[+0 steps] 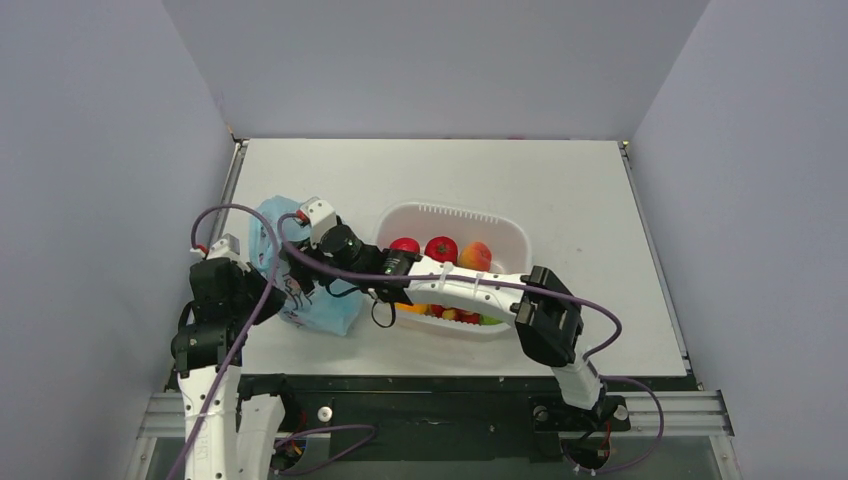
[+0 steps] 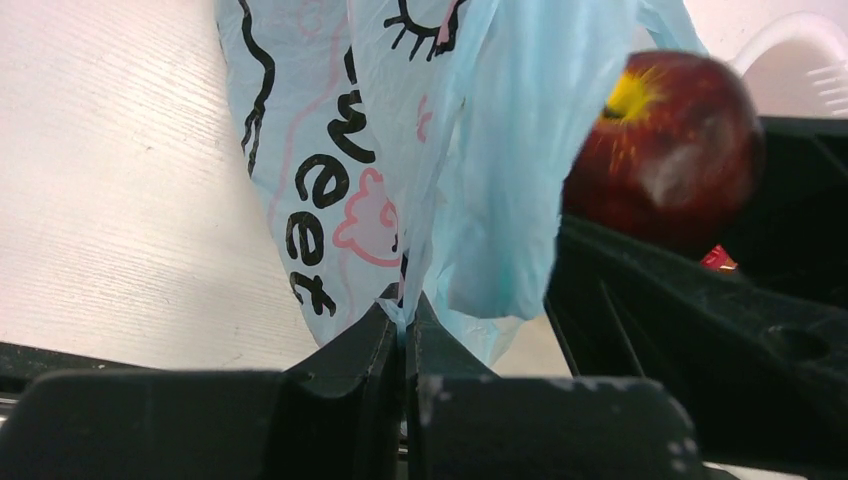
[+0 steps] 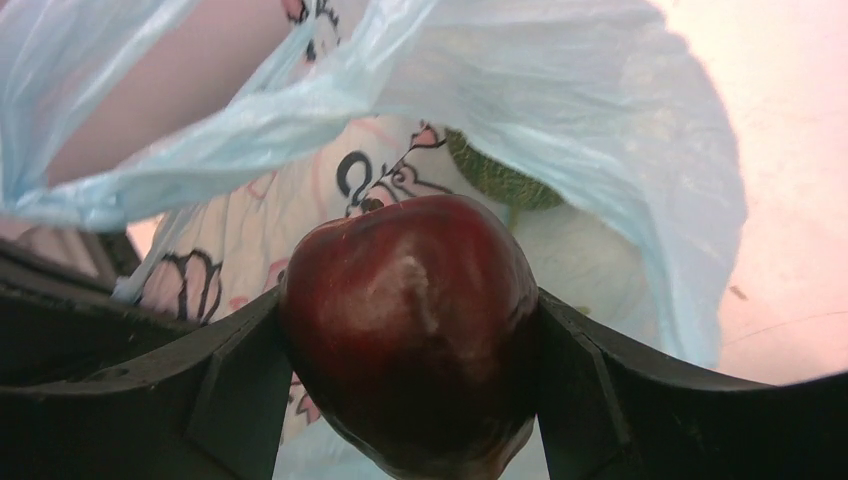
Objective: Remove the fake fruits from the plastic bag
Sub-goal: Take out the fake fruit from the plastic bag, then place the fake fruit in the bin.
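Observation:
The light-blue plastic bag (image 1: 268, 226) with its pink-and-dark cartoon print lies at the table's left; it also shows in the left wrist view (image 2: 500, 150) and the right wrist view (image 3: 590, 110). My left gripper (image 2: 405, 318) is shut on a pinch of the bag's edge. My right gripper (image 3: 410, 300) is shut on a dark red round fruit (image 3: 410, 330) at the bag's mouth; the fruit also shows in the left wrist view (image 2: 665, 150). A patch of green broccoli shows inside the bag behind it.
A white tub (image 1: 470, 211) stands right of the bag, under my right arm. It holds a peach (image 1: 476, 256), two red fruits (image 1: 405, 246) (image 1: 441, 248) and smaller pieces. Grey walls stand on three sides.

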Motion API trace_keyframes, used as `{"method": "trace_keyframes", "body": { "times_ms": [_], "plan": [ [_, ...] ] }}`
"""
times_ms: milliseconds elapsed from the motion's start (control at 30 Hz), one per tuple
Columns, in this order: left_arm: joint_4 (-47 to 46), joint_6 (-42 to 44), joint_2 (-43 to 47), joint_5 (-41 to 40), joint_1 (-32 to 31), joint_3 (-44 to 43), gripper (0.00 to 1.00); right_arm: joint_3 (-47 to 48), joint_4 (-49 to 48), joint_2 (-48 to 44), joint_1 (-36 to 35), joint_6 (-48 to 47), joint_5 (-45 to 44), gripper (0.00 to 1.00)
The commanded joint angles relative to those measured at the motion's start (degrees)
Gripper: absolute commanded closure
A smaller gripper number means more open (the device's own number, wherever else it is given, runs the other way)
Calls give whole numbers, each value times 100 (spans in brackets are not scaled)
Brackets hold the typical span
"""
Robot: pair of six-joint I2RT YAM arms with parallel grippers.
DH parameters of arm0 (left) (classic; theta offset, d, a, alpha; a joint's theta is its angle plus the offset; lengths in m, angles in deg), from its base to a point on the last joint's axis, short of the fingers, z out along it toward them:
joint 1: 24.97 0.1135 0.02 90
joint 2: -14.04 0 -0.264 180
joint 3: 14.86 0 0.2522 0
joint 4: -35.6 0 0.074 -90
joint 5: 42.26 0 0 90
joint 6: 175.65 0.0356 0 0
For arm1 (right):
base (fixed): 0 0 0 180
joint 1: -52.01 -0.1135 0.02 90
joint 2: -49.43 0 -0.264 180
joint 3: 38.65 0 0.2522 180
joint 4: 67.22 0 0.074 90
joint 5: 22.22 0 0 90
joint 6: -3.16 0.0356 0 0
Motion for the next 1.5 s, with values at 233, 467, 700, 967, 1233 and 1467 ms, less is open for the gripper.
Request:
{"method": "trace_keyframes", "body": {
  "times_ms": [233, 467, 700, 967, 1233, 1467],
  "plan": [
    [-214, 87, 51, 78, -12, 7, 100, -890, -462, -1091, 124, 762, 1207, 95],
    [-223, 86, 80, 99, -12, 7, 100, -1642, -385, -1965, 193, 265, 248, 98],
    [-231, 86, 137, 81, -2, 8, 100, -2778, -396, -2989, 549, -184, -1105, 99],
    [-232, 110, 49, 144, 11, 20, 100, -3795, -206, -3618, 1244, -121, -1546, 97],
    [-241, 118, 1, 196, 22, 17, 100, -4117, -82, -3694, 1820, 221, -1348, 81],
    [-240, 117, 43, 199, 19, 24, 100, -4017, -141, -3523, 1855, 346, -1165, 47]
  ]
}}
